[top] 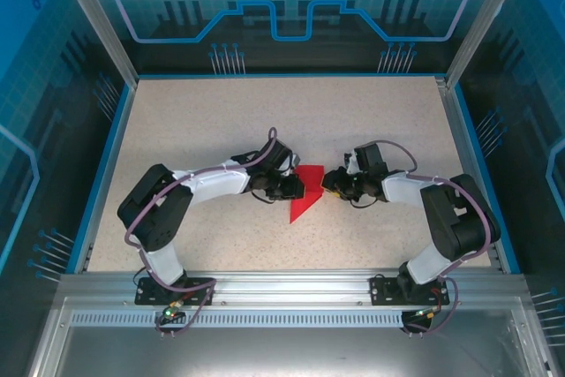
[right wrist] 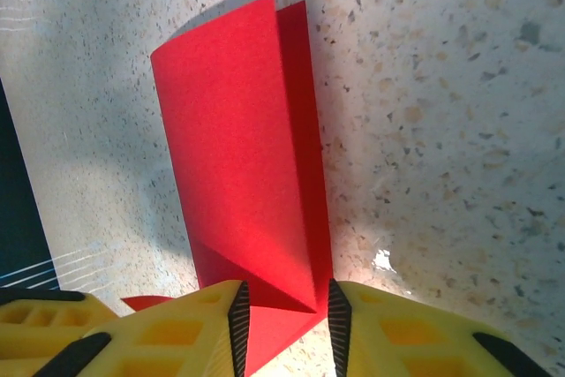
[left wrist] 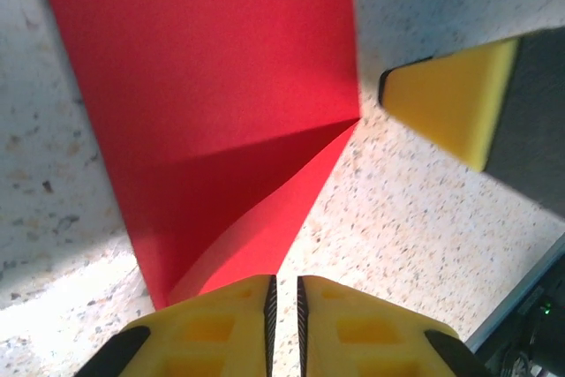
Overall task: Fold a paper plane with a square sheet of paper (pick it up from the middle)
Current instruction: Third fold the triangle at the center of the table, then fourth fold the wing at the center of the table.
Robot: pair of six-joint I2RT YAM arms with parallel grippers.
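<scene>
The square sheet of paper (top: 307, 193) is bright red and folded into a pointed wedge, lying on the speckled table between my two grippers. My left gripper (top: 296, 187) sits at its left edge. In the left wrist view its jaws (left wrist: 283, 282) stand a narrow slit apart with bare table between them, and the paper (left wrist: 221, 86) lies just left of the slit. My right gripper (top: 332, 184) is at the paper's right edge. Its jaws (right wrist: 287, 293) are open, and a folded corner of the paper (right wrist: 243, 156) lies between them untouched. A right gripper pad (left wrist: 450, 103) shows across the paper.
The table (top: 221, 121) is beige and speckled, with a blue rim (top: 104, 165) on the left and right. An aluminium rail (top: 282, 284) runs along the near edge by both arm bases. Frame posts (top: 93, 19) stand at the far corners.
</scene>
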